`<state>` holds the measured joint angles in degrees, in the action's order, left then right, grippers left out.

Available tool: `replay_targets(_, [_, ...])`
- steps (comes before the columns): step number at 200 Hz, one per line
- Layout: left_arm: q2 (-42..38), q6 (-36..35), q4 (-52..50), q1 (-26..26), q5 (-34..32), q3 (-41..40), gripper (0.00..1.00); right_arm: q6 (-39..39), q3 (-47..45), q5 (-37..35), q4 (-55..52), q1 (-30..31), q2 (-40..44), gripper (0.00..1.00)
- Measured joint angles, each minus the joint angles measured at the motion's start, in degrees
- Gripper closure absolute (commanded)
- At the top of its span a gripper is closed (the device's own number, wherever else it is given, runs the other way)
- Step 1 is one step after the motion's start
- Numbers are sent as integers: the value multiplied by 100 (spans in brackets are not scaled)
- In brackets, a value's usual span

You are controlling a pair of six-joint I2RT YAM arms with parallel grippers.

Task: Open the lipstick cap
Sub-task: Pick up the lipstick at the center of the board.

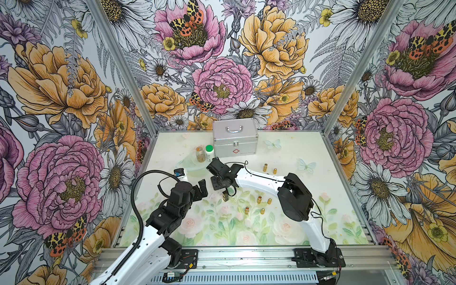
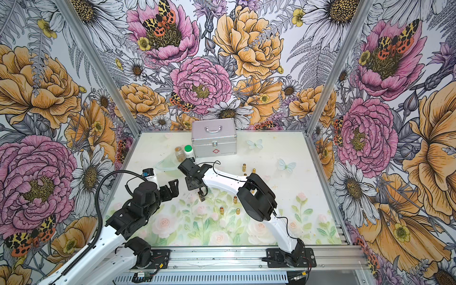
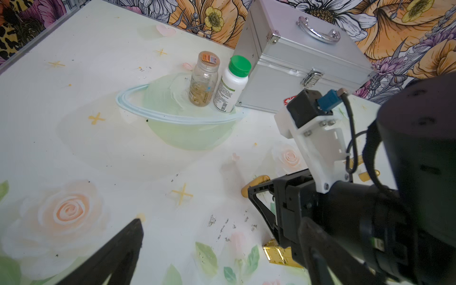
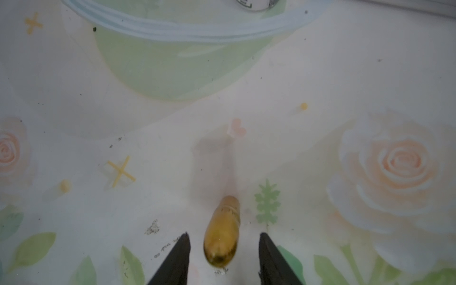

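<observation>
Top view, left to right: left gripper (image 1: 202, 190) hovers with fingers spread wide just left of the action, forearm angled inward, probably parked to take 1 end later. Right wrist view has the gold lipstick (image 4: 223, 222) on the floral mat (image 4: 320, 86) mid-table, between the right gripper (image 4: 224, 235) fingers, which sit apart with gaps on both sides; that arm reaches across, wrist bent down, I'd guess lining up a pinch.

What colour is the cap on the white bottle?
Green cap, clearest in the left wrist view.
</observation>
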<state>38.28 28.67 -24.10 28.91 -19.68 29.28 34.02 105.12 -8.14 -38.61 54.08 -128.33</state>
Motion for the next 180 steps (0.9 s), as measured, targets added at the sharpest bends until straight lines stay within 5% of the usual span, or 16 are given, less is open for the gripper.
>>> replay_targets(180, [-46, 57, -9, -28, 0, -11, 1, -107, 470, -20, -146, -81, -546, 74])
